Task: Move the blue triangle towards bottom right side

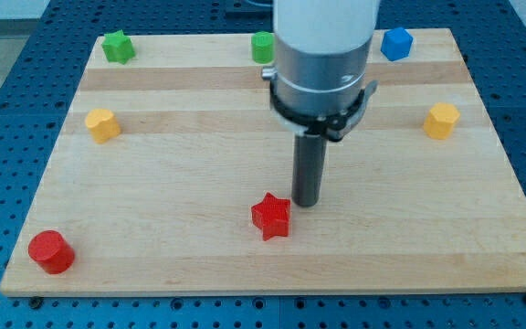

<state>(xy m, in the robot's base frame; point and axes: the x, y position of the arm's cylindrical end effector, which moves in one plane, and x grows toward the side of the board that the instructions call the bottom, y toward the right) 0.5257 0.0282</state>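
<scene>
Straight and dark, the tool is a plain rod with no jaws to open or close, and it has hold of nothing. At its lower end, my tip (pixel 306 204) rests on the worktop (pixel 199 164) a little below the middle.

At the far left, near the view's bottom corner, stands a red cylinder (pixel 50 251). Above it, by the left edge, sits the left yellow block (pixel 102 124). A green star (pixel 117 46) lies near the top left corner. Along the top edge, a green block (pixel 262 46) is partly hidden behind the arm's housing. The red star (pixel 270 217) lies just to the left of my tip and slightly lower; whether they touch, I cannot tell.

Right of the arm, at the top edge, is the blue block (pixel 395 43), well apart from my tip; its shape is hard to make out. The right yellow block (pixel 442 121) sits near the right edge, below the blue one.
</scene>
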